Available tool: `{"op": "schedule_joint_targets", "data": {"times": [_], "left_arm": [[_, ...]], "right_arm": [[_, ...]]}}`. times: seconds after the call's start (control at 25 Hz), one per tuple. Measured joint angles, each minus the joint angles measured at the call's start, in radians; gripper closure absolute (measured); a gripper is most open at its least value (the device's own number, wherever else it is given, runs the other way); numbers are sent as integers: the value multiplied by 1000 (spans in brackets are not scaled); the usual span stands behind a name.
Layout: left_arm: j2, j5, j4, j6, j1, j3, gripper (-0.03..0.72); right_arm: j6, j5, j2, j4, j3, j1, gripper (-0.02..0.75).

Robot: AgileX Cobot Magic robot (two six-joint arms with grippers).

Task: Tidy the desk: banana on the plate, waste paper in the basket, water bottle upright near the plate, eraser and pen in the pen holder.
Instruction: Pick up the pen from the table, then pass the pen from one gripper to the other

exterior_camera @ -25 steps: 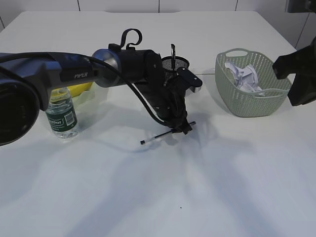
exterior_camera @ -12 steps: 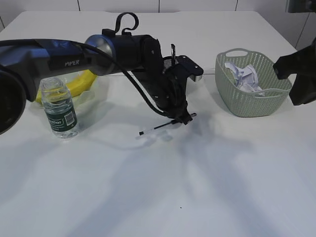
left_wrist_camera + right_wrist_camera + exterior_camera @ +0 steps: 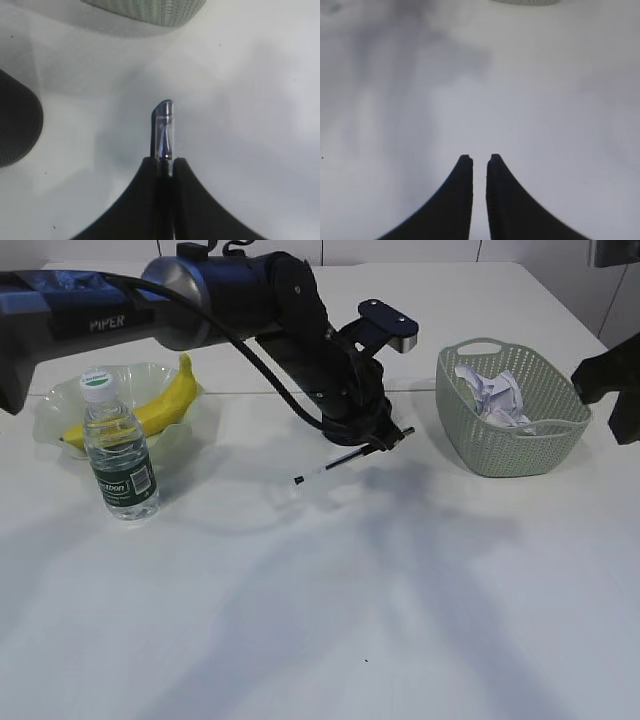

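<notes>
Lifted since a second ago, the left gripper [image 3: 385, 443] has risen off the table [image 3: 320, 620] with the pen [image 3: 345, 460] pinched at one end, and the arm has swung up enough to uncover the plate [image 3: 50, 415] behind it. The pen now hangs at a slant, its free tip lower and pointing away from the basket [image 3: 512, 420], its held end just beside the basket's near-left side. In the left wrist view the two fingers [image 3: 145, 200] press together on the pen's clear barrel [image 3: 164, 135], with the dark mesh pen holder [image 3: 17, 125] at the left edge.

Waste paper [image 3: 490, 390] lies inside the basket. Well to the left of the basket, the banana [image 3: 150, 410] rests on the plate, and the water bottle [image 3: 118, 455] stands upright just in front of it.

The right gripper [image 3: 479, 160] hovers over bare table right of the basket, its fingers nearly closed with a thin gap and nothing between them.
</notes>
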Motion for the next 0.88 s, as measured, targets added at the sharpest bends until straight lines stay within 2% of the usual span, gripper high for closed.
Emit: {"op": "schedule_joint_targets", "data": {"times": [0.6,0.88], "left_arm": [[-122,27,-106,0,39,0,657],[-182,29,-170,0,56,0,657]], "right_arm": [[0,4,0,-203,0,0,668],[0,-2,0,-247,0,0,668]]}}
